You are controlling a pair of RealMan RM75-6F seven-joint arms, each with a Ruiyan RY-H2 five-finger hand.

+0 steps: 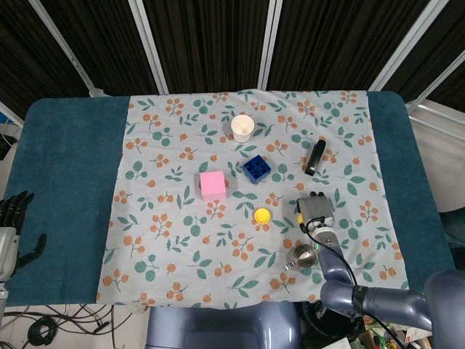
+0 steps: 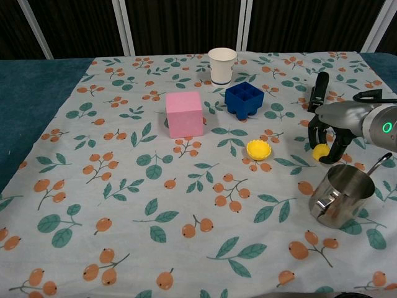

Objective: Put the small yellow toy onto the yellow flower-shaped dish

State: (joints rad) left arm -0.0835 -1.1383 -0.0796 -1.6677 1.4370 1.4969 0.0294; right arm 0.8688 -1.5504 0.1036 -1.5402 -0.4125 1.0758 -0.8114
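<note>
A: Where is the small yellow toy (image 2: 320,153)?

B: Low by the cloth, between the fingers (image 2: 312,134) of the right hand (image 2: 330,124), which curl down around it and pinch it. It sits well to the right of the yellow flower-shaped dish (image 2: 258,149), and just beyond the steel cup (image 2: 341,195).

A: Anything in the containers?

B: The dish holds nothing. The steel cup has a spoon-like handle sticking out of it in the chest view. The white paper cup (image 2: 223,65) stands upright at the far side, its inside hidden from the chest camera. The blue tray (image 2: 244,99) has open compartments; I can't tell their contents.

A: And the left hand (image 1: 12,229)?

B: Off the floral cloth, at the table's (image 1: 65,167) left edge, fingers spread, holding nothing. A pink cube (image 2: 184,113) sits left of the blue tray
</note>
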